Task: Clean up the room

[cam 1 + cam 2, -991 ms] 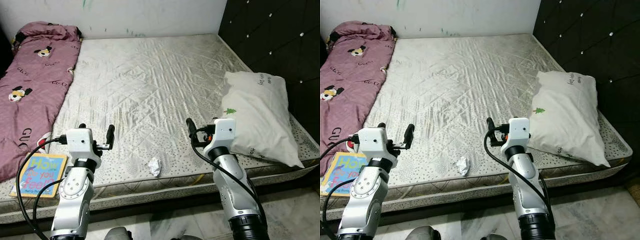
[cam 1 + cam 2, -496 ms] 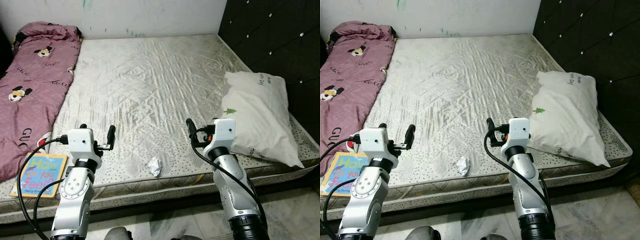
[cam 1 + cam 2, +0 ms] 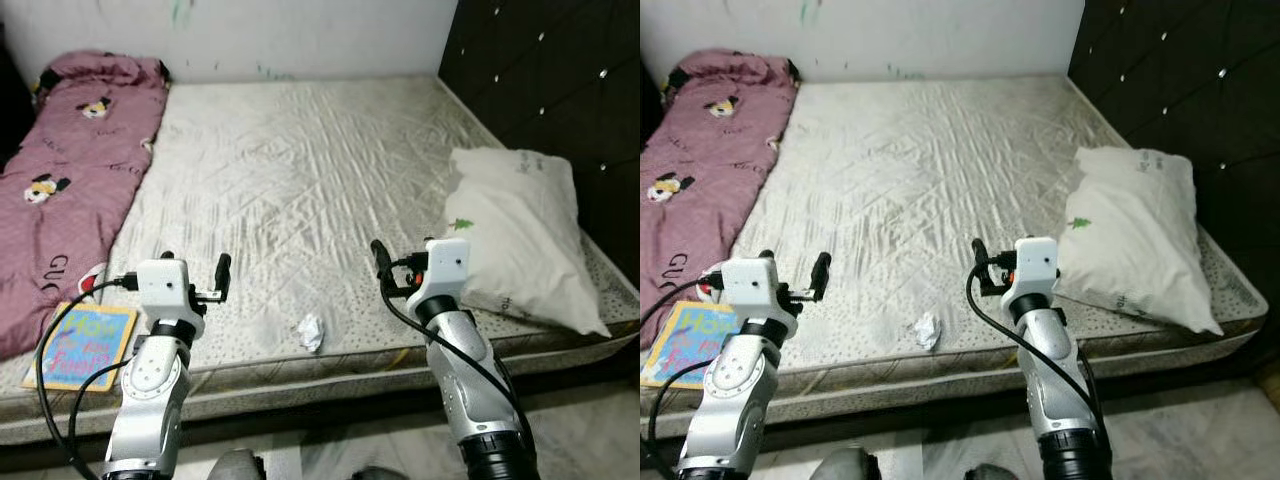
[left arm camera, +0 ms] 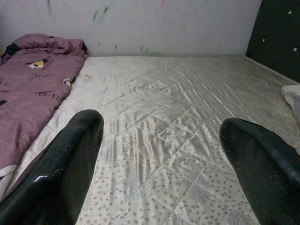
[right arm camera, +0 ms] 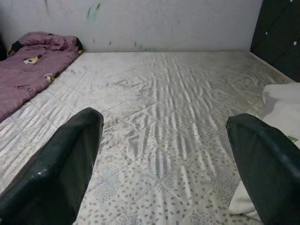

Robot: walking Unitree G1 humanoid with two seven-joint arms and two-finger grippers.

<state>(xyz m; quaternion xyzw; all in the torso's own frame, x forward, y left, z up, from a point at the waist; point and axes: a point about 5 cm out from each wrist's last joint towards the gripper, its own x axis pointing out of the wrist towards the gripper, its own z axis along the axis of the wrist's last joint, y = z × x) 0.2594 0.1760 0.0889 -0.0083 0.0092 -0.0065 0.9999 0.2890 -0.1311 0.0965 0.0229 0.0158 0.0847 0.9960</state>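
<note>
Near the front edge of the mattress (image 3: 300,180) lies a crumpled wad of paper (image 3: 310,331), white and creased, resting between the two raised arms. Compared with a moment ago the whole scene sits slightly lower and is a little blurred, which is the camera shifting; the paper, the pillow (image 3: 520,235) and the book (image 3: 80,345) lie where they lay before, and both arms hold the same pose. The left hand (image 3: 193,270) hovers over the bed's front left part, its two black fingers (image 4: 61,173) spread wide apart and holding nothing. The right hand (image 3: 980,262) hovers just beside the pillow, its fingers (image 5: 56,168) likewise spread and empty. A purple blanket (image 3: 60,190) with cartoon prints lies along the bed's left side, and the colourful book rests at its near end, by the mattress edge. The pillow is white with a small green tree mark.
</note>
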